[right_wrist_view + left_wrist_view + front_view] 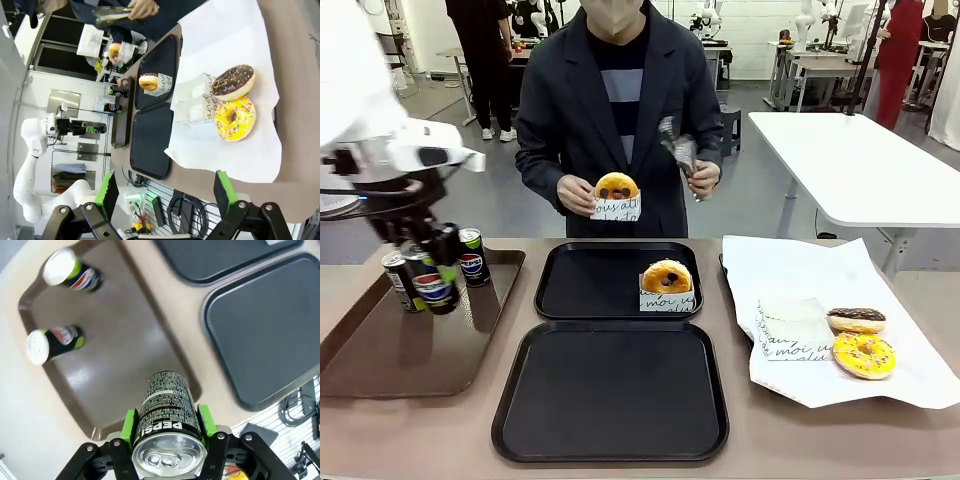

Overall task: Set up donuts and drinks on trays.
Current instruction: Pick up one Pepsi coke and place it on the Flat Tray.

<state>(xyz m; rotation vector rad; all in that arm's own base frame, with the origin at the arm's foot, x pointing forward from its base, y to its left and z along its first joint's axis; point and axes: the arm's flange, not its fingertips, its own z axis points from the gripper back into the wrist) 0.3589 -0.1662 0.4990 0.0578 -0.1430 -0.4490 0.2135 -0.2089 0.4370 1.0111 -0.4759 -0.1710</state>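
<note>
Black near tray (610, 392): lies in the middle of the table (740, 440), closest to the robot's side.
Right gripper (166, 195): its jaws stand wide apart with nothing between the green pads; it hangs over the near right part of the table, beside the paper sheet (800, 270).
Yellow donut (863, 355): on the paper sheet, with sprinkles, at the near right.
Chocolate donut (856, 320): on the same sheet, just behind the yellow donut.
Paper box (792, 330): white with script print, just beside both of these donuts.
Left gripper (169, 426): clamped on the held can (165, 395), one green pad on each side of it.
Held can: a black Pepsi can, tilted, over the brown tray (380, 350); whether it touches the tray I cannot tell.
Left can (398, 280): stands on the brown tray, near the held can.
Rear can (472, 256): stands on the brown tray, at its far side.
Far tray (590, 285): black, just behind the near tray.
Boxed donut (667, 283): golden glaze, in a printed paper box, at the near right corner of the far tray.
Person: one hand (578, 195) holds a second glazed donut (617, 195) in its box above the far edge of the table; the other hand (703, 178) holds metal tongs (678, 148).
</note>
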